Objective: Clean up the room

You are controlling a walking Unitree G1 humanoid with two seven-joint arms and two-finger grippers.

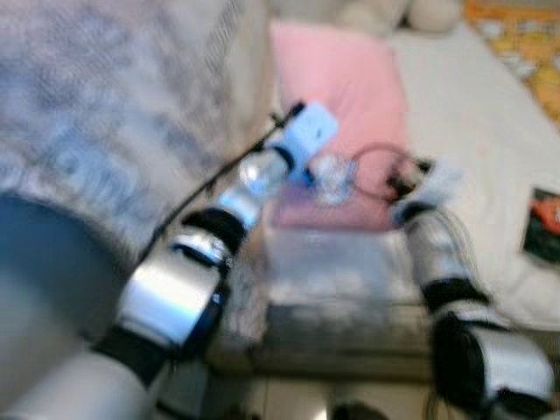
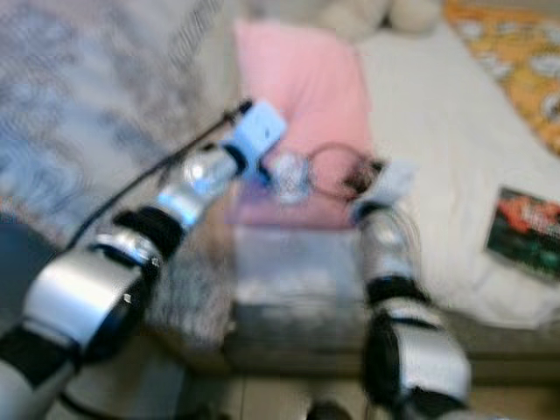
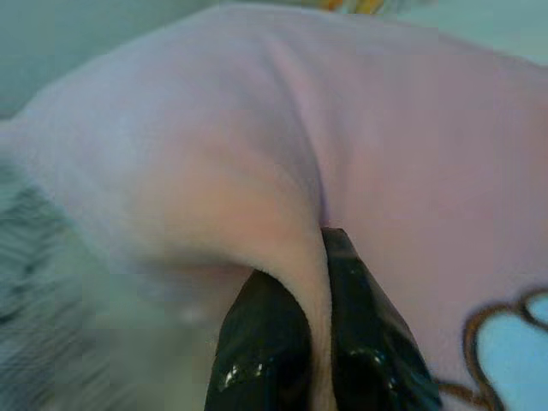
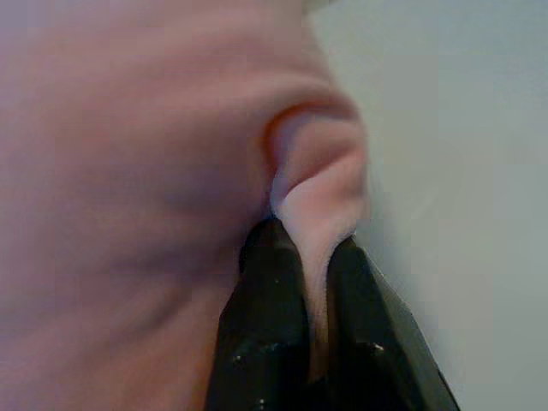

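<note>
Pale pink pillow (image 3: 257,154) pinched in a fold between the glossy black fingers (image 3: 261,351) of the left gripper (image 3: 318,342), with a brown-outlined light-blue motif (image 3: 514,351) beside the jaws. The right gripper (image 4: 315,300), also black, pinches a pink fold against a white sheet (image 4: 462,171). Beyond the jaws: orange patterned cover (image 1: 525,44), grey-mottled throw (image 1: 114,114).

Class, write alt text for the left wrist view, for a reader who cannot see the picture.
The left end effector pinches a raised fold of a pink pillow between its two black fingers, seen close up. The soft fabric spreads away behind the fold, with part of a pale blue, brown-outlined motif at one edge.
</note>
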